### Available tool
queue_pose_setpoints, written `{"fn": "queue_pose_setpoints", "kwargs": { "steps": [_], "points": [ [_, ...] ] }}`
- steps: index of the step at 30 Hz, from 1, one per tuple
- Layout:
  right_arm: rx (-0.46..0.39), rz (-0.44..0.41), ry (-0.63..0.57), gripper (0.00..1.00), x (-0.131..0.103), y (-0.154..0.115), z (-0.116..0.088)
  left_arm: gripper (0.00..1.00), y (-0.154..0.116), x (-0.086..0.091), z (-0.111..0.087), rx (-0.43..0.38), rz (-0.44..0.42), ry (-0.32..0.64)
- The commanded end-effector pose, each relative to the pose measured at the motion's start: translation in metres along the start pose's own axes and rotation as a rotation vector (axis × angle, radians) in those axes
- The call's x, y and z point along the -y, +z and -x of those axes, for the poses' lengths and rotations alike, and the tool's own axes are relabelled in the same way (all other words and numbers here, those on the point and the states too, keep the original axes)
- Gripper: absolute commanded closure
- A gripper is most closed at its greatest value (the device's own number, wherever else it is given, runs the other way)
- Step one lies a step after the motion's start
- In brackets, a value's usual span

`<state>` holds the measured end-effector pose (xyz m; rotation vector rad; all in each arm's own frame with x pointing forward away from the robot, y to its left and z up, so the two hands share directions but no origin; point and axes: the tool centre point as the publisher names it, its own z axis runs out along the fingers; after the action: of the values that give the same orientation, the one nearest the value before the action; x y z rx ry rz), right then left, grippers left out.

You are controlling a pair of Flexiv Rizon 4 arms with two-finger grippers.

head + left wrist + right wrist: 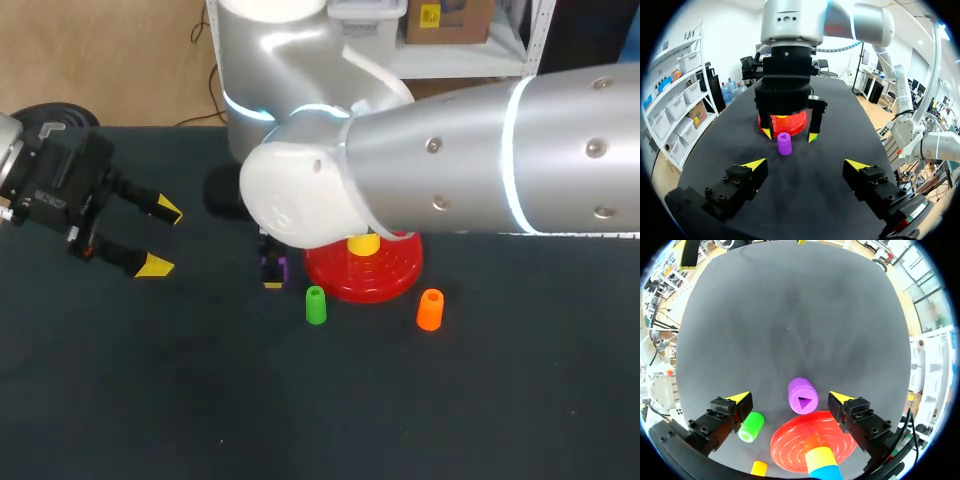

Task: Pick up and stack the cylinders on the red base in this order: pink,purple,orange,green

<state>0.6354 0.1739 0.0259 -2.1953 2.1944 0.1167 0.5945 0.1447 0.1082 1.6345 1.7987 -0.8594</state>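
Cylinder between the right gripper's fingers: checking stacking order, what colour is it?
Purple cylinder; clearest in right wrist view.

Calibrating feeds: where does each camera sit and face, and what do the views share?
Head view: above, behind, looking down on the table; right arm, left gripper show.
Left wrist view: on left wrist, facing purple cylinder, right gripper beyond own fingers.
Right wrist view: on right wrist, looking down; own fingers flank purple cylinder.
All share purple cylinder, red base.

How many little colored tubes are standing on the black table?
3: the purple cylinder between the right tool's open fingers; green cylinder beside the red base; orange cylinder at the base's other side. The arm may hide more.
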Motion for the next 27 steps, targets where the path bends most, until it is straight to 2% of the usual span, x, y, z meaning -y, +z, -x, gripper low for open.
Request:
{"fn": "queue_pose_setpoints", "kwargs": {
  "steps": [1,20,22,23,24,25,26,27],
  "points": [
    [-0.001,0.012,-0.003,0.0,0.0023,0.0042,0.0022,0.0,0.0002,-0.0001,-0.0011,0.003,0.001,0.003],
    [-0.011,0.021,0.005,0.0,-0.0002,0.0083,0.0008,0.0,0.0002,-0.0001,-0.0011,0.003,0.001,0.003],
    [-0.01,0.026,0.008,0.15,-0.0003,0.0086,0.0001,0.0,0.0002,-0.0001,-0.0011,0.003,0.001,0.003],
    [-0.011,0.029,0.01,0.28,-0.0002,0.0091,-0.0004,0.0,0.0002,-0.0001,-0.0011,0.003,0.001,0.003],
    [-0.009,0.031,0.012,0.5,-0.0002,0.0093,-0.0005,0.0,0.0002,-0.0001,-0.0011,0.003,0.001,0.003],
    [-0.008,0.031,0.012,0.58,-0.0002,0.0093,-0.0005,0.0,0.0002,-0.0001,-0.0011,0.003,0.001,0.003],
    [-0.007,0.032,0.012,0.71,-0.0004,0.0093,-0.0007,0.0,0.0002,-0.0001,-0.0011,0.003,0.001,0.003],
    [-0.008,0.03,0.013,0.92,-0.0005,0.0092,-0.0009,0.0,0.0002,-0.0001,-0.0011,0.003,0.001,0.003]
  ]
}}
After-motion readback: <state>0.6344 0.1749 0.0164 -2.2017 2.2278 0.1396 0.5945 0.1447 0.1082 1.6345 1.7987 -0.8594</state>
